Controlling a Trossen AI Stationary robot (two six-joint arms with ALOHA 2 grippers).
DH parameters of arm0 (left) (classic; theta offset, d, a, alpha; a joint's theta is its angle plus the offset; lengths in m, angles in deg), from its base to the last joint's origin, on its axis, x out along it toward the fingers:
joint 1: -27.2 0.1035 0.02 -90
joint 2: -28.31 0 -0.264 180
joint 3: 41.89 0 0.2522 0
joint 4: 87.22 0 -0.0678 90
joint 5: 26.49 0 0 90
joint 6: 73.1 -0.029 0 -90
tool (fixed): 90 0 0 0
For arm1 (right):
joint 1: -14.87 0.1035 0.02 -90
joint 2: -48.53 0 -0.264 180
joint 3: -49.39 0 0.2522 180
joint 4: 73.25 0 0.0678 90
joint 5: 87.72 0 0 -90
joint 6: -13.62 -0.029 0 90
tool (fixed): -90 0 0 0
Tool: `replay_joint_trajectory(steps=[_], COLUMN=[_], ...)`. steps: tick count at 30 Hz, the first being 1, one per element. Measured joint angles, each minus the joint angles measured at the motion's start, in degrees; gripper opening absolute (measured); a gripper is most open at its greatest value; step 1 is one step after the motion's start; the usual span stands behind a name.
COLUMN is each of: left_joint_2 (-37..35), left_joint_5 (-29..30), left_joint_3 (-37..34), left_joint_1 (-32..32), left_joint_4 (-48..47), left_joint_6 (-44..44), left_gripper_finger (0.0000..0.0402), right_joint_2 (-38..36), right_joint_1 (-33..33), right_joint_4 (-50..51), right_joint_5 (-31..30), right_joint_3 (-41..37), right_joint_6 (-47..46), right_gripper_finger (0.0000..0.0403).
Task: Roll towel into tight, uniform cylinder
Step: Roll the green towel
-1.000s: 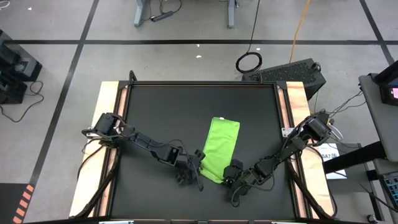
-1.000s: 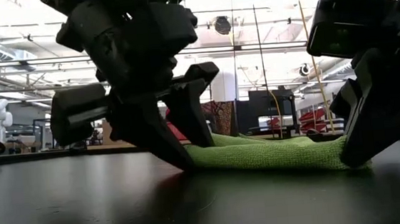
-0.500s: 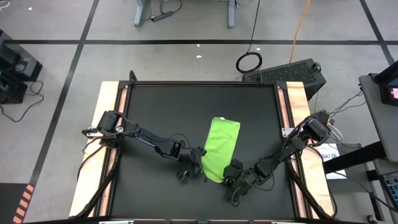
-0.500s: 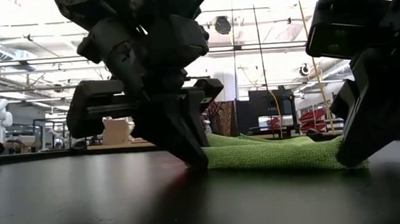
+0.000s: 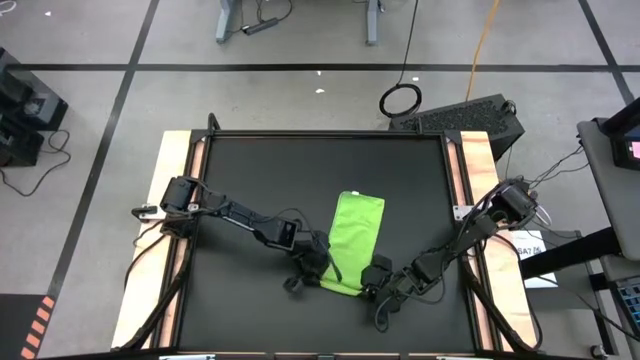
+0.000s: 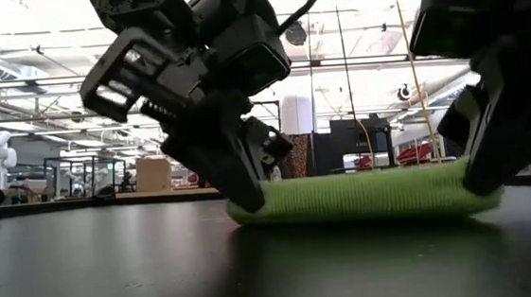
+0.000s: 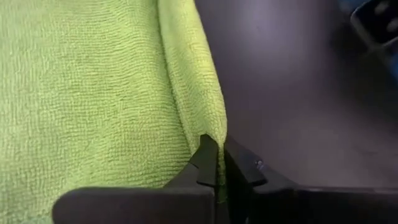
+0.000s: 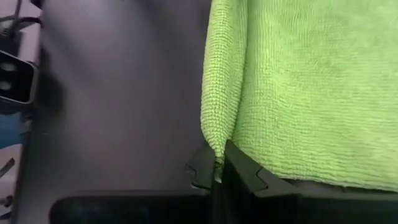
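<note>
The lime-green towel (image 5: pixel 354 236) lies as a narrow strip on the black mat (image 5: pixel 270 170), its far end (image 5: pixel 363 200) flat. Its near end (image 6: pixel 364 196) is raised as a level band between the two grippers. My left gripper (image 5: pixel 318 270) is shut on the towel's near left corner. My right gripper (image 5: pixel 372 287) is shut on the near right corner. In the low view my left gripper (image 6: pixel 248 205) stands at the band's left and my right gripper (image 6: pixel 482 184) at its right. My left gripper pinches the towel's folded near edge at the left corner (image 7: pixel 211 134) between its two fingers. The fingers slant down from the table's left and near side. The corner is raised a little off the mat; the far part lies flat. My right gripper pinches the folded near edge at the right corner (image 8: pixel 216 148) between its two fingers, slanting down from the table's right and near side. The corner is raised slightly, and the near edge (image 6: pixel 374 197) runs level across to the other gripper.
Wooden table borders (image 5: pixel 175 160) flank the mat. A black box and a cable loop (image 5: pixel 400 99) lie beyond the far right corner, and papers (image 5: pixel 530 250) off the right edge. Bare mat stretches beyond the towel's far end.
My left gripper has gone slightly toward the table's far edge to the towel's near left corner, rolled about its own line and shut on that corner. The towel's near end, flat on the mat before, now stands raised between both grippers; its far end has stayed put.
</note>
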Motion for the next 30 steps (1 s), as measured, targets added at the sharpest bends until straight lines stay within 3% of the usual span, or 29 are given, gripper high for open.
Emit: replay_joint_trajectory(steps=[5, 13, 16, 20, 24, 30], left_joint_2=[0.0, -0.07, -0.11, 0.22, 1.57, 3.26], left_joint_5=[-6.69, -9.58, -10.04, -10.66, -13.05, -14.46], left_joint_3=[-0.06, -0.01, 0.01, 0.09, 0.16, 0.42], left_joint_1=[0.91, 2.94, 3.77, 5.3, 6.41, 7.11], left_joint_4=[-0.73, -0.14, -0.07, 0.2, 0.83, 0.85], left_joint_6=[7.54, 15.67, 17.82, 21.69, 26.01, 30.11], left_gripper_finger=[0.0008, 0.0008, 0.0008, 0.0008, 0.0008, 0.0008], right_joint_2=[-2.72, -5.65, -6.14, -6.13, -6.13, -6.12], right_joint_1=[0.13, 0.98, 1.62, 2.92, 3.44, 3.26], right_joint_4=[2.49, 5.11, 1.37, 0.87, 1.09, 1.92], right_joint_5=[0.43, 0.03, -0.28, -5.26, -8.86, -9.3], right_joint_3=[0.0, 0.0, 0.03, 0.04, 0.04, 0.04], right_joint_6=[1.62, 6.74, 15.34, 24.17, 28.93, 33.13], right_gripper_finger=[0.0076, 0.0161, 0.0169, 0.0171, 0.0171, 0.0158])
